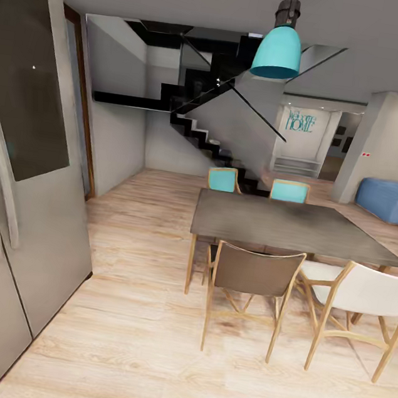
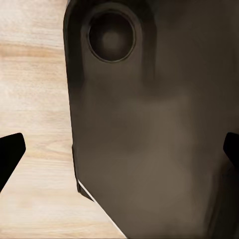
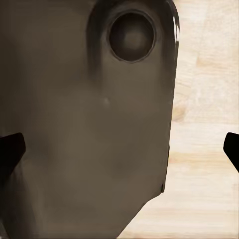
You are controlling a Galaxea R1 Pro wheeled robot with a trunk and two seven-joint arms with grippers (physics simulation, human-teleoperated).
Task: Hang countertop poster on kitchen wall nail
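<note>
Grey dining table point(image 1: 296, 228) (wooden legs), four chairs around.

- The floor point(image 1: 141, 343) looks like pale, smooth wood.
- The table point(image 1: 290, 227) has a dull grey top and wooden legs.
- The lamp point(image 1: 278, 52) is shiny blue.
</note>
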